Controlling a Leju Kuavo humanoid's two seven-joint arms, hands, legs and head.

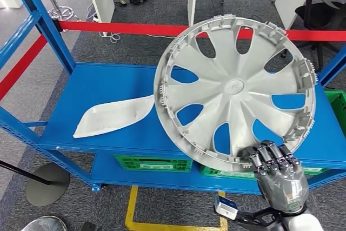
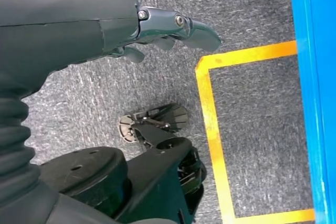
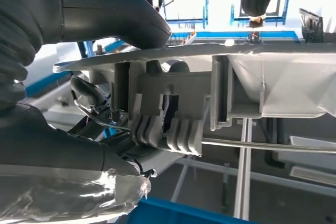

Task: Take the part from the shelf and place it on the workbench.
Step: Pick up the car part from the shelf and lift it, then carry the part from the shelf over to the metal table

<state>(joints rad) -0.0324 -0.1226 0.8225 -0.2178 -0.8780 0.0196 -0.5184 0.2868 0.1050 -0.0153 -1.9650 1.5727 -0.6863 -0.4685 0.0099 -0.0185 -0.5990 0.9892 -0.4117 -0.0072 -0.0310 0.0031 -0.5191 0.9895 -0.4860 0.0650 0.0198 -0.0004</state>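
A large silver wheel cover (image 1: 234, 90) with several spokes is tilted up above the blue shelf (image 1: 106, 87). My right hand (image 1: 279, 174) grips its near lower rim, fingers curled over the edge. In the right wrist view the thumb (image 3: 115, 11) lies on one face of the rim (image 3: 182, 103) and the fingers (image 3: 71, 148) press the other. My left hand (image 2: 166, 27) hangs over the grey floor, fingers apart and holding nothing.
A white curved panel (image 1: 112, 116) lies on the shelf's left half. Green crates (image 1: 153, 162) stand on the lower level. A red barrier tape (image 1: 122, 27) runs behind the shelf. Yellow floor tape (image 1: 134, 209) marks the carpet in front.
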